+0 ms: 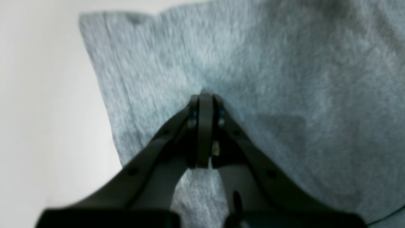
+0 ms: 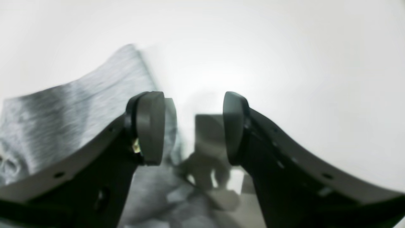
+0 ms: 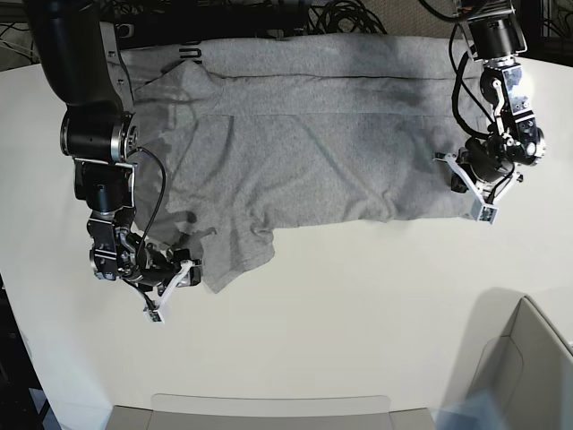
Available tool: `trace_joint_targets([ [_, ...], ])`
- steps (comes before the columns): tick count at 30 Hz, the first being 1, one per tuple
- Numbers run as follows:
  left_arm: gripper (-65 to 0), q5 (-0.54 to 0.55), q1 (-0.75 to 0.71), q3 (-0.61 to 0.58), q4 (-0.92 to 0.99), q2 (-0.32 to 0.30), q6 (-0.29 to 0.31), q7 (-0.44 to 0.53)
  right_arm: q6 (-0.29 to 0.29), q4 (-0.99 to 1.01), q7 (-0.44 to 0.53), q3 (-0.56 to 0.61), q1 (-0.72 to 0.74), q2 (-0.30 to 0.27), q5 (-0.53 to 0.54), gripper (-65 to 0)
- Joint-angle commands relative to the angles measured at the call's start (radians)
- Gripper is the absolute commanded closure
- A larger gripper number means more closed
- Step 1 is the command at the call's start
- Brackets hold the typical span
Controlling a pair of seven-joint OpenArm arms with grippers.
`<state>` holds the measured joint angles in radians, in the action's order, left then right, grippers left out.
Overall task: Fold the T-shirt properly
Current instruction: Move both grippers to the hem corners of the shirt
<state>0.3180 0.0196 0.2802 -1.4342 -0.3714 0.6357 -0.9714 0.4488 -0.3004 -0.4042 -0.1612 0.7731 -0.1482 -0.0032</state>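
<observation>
Base view: a large heather-grey short-sleeved cotton T-shirt (image 3: 304, 134) lies spread, plain grey side up, across the far half of a white tabletop (image 3: 358, 322). Its far edge runs along the far rim of the table, and one sleeve points toward the near left, ending in a rumpled corner. At the near right stands part of a pale grey open box (image 3: 528, 376).

The black right arm (image 3: 89, 107) descends on the left of the base view. Its right gripper (image 3: 172, 288) sits low over the table just beside the sleeve's near-left corner. Right wrist view: the two dark rounded fingers (image 2: 150, 126) stand apart with a clear gap between them and nothing held in that gap; the grey cloth (image 2: 63, 110) lies to the left of and beneath the left-hand finger, and bare white table lies beyond the gap.

The left arm (image 3: 497, 54) enters at the far right of the base view. Its left gripper (image 3: 470, 184) hovers above the right-hand edge of the shirt. Left wrist view: the dark fingers (image 1: 205, 126) are pressed together at their tips (image 1: 205, 96), which hover above the grey fabric (image 1: 253, 63). Whether cloth is pinched between the tips cannot be told; the view is blurred. The cloth's edge (image 1: 98, 79) runs down the left, with white table beyond it.
</observation>
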Motion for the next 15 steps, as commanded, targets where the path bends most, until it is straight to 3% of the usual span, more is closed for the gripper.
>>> trace_joint_targets([
  [1, 0.0, 0.011, 0.015, 0.004, -0.023, -0.015, -0.001, 0.009, 0.008, 0.005, 0.032, 0.001, 0.046, -0.006, 0.009, -29.6],
  [12, 0.0, 0.011, 0.015, 0.004, -0.024, -0.015, 0.000, 0.009, 0.009, 0.066, 0.004, 0.010, 0.024, 0.026, 0.007, -29.6],
  [15, 0.0, 0.011, 0.015, 0.020, -0.044, -0.015, 0.000, 0.009, 0.081, 0.062, -0.065, 0.004, 0.023, 0.038, 0.009, -29.6],
])
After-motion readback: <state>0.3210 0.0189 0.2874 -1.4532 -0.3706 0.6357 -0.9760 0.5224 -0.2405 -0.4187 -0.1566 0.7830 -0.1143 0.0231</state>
